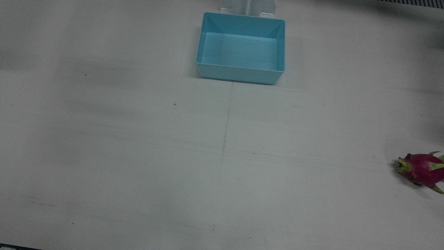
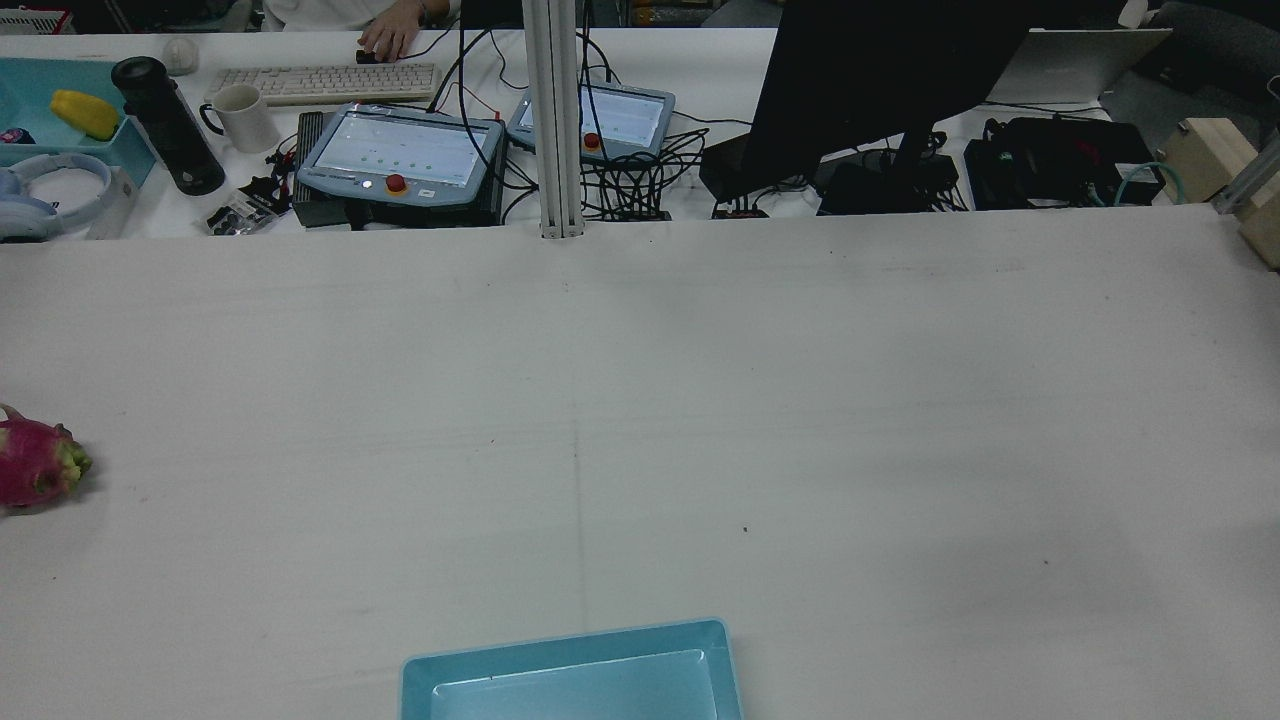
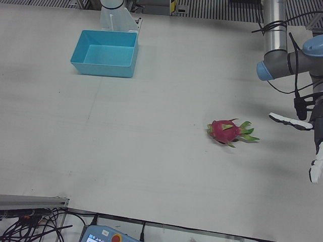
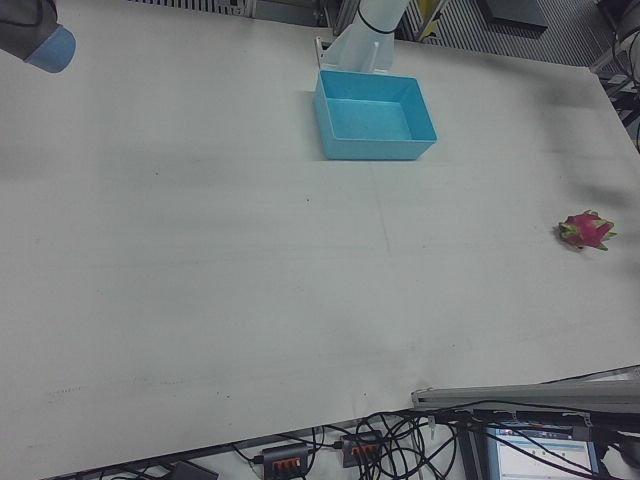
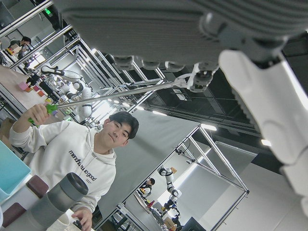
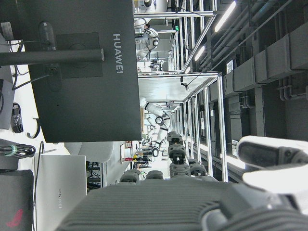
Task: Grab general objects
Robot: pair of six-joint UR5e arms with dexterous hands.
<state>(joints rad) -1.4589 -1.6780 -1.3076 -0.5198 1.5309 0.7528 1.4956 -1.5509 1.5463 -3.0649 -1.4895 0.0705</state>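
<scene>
A pink dragon fruit [image 3: 229, 132] with green tips lies on its side on the white table, on the left arm's half; it also shows in the front view [image 1: 421, 170], the rear view [image 2: 35, 468] and the right-front view [image 4: 587, 230]. My left hand [image 3: 313, 136] hangs above the table to the right of the fruit in the left-front view, apart from it, with white fingers [image 3: 285, 121] spread and nothing held. My right hand [image 6: 159, 207] shows only in its own view, as a palm and one straight finger [image 6: 274, 154], holding nothing.
An empty light blue bin [image 1: 239, 74] stands at the robot's edge of the table, also in the left-front view [image 3: 103, 68] and the right-front view [image 4: 375, 148]. The right arm's elbow [image 4: 40, 40] is over the robot's side of the table. Monitors, pendants and cables lie beyond the far edge [image 2: 640, 215].
</scene>
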